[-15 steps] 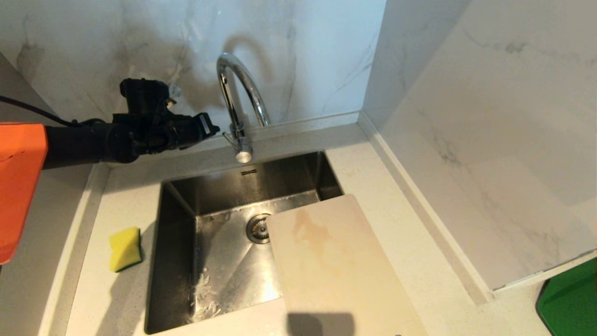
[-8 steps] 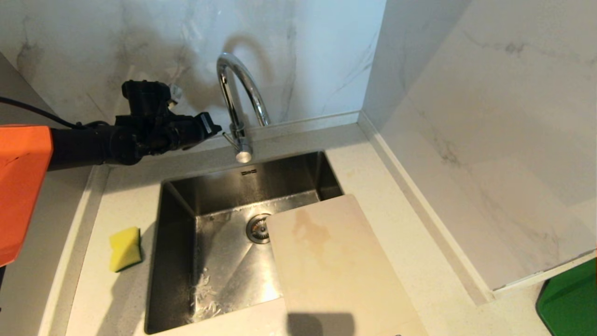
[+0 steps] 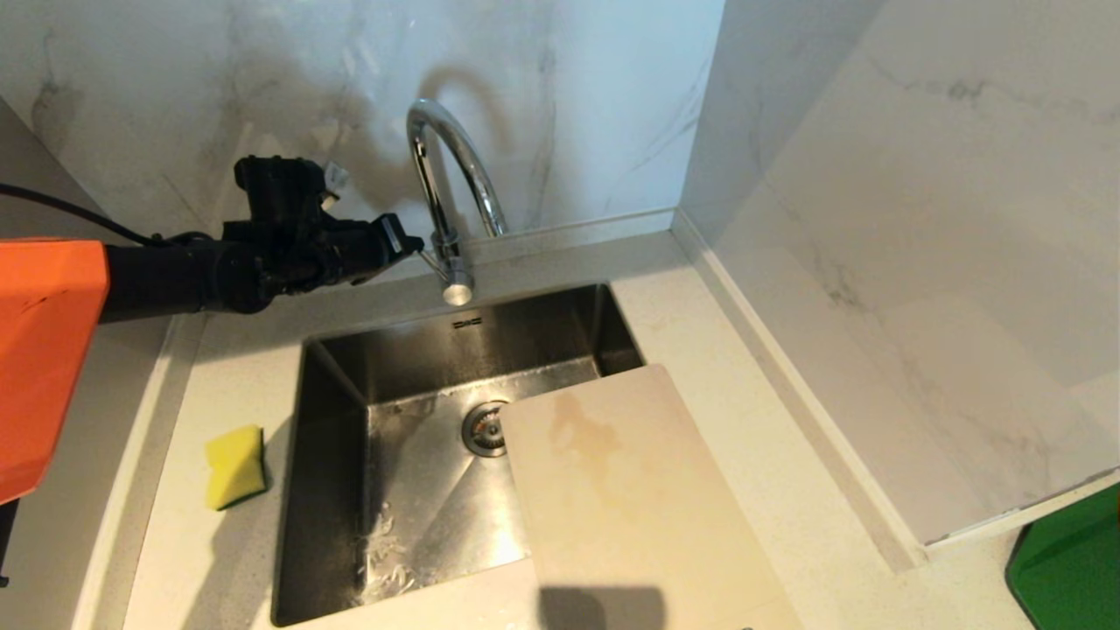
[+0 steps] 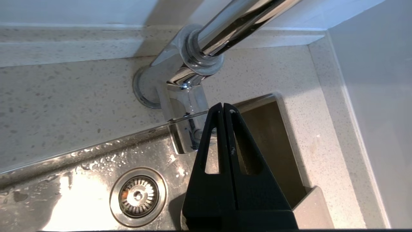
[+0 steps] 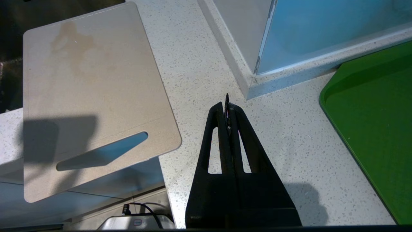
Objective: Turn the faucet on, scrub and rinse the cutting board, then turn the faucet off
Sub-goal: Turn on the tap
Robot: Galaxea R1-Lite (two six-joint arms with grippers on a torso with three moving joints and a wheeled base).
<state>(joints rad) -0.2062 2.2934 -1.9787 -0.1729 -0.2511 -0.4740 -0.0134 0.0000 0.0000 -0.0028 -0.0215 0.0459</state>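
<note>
You are looking at a white marble-veined wall (image 3: 219, 79) running behind a speckled pale countertop (image 3: 770, 455), with a second marble panel (image 3: 919, 262) closing in the corner on the right; light is glaring off the steel sink basin (image 3: 411, 507), and a green tray (image 3: 1072, 560) is sitting far right

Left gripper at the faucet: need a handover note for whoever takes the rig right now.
Left gripper: shut, empty, tips right at the side lever of the tall chrome gooseneck faucet; contact cannot be confirmed.
Right gripper: shut, empty, parked over the speckled counter, outside the head view.
Cream-white plastic cutting board, brown stain on it, lies partly over the steel sink and the counter.
Yellow-green sponge on the counter left of the sink.
Done: nothing; no water running.
Left: open the faucet, scrub, rinse, shut it off.
</note>
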